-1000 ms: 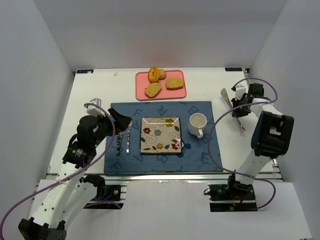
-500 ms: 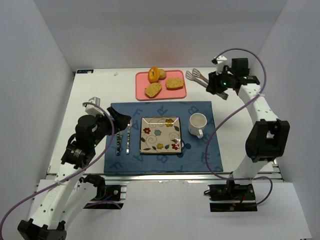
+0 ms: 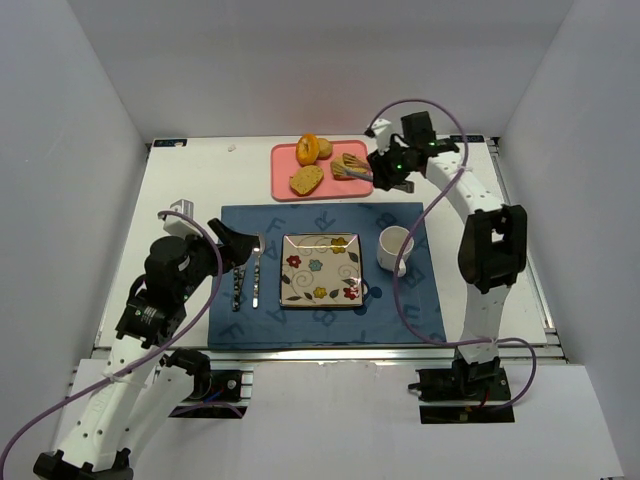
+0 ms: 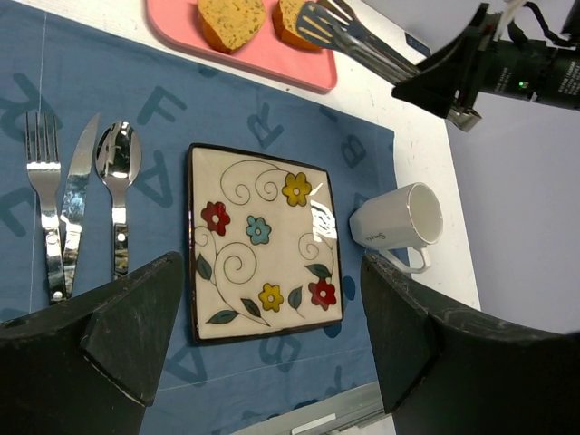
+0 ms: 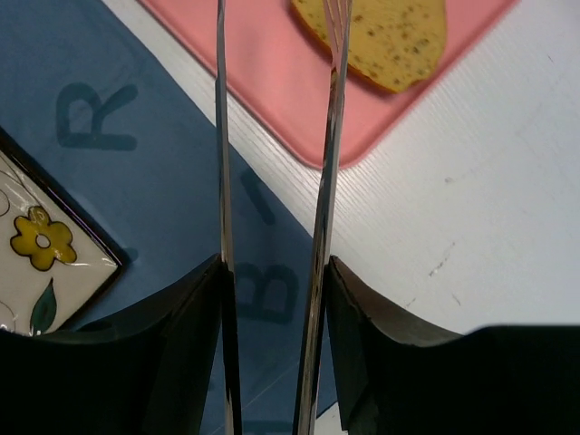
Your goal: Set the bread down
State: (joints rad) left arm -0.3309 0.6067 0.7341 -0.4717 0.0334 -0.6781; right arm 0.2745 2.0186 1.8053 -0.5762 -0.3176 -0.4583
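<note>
The bread lies on a pink tray (image 3: 285, 160) at the back: an orange-brown ring roll (image 3: 308, 149), a small round bun and two flat toasted slices (image 3: 306, 180) (image 3: 352, 160). My right gripper (image 3: 385, 168) is shut on metal tongs (image 3: 352, 170), whose tips reach over the right slice (image 5: 381, 36). In the right wrist view, the tongs' two blades (image 5: 324, 181) run apart between my fingers (image 5: 362, 362). The flowered square plate (image 3: 320, 268) lies bare on the blue mat. My left gripper (image 4: 272, 353) hangs open above the cutlery, holding nothing.
A white mug (image 3: 395, 247) stands right of the plate. Fork (image 4: 45, 199), knife (image 4: 77, 195) and spoon (image 4: 118, 190) lie left of it on the blue lettered mat (image 3: 400, 310). White walls close in the table on three sides.
My right arm has swung from the table's right side leftward to the pink tray, carrying the tongs, whose tips now sit over the right slice. The left arm has barely moved.
</note>
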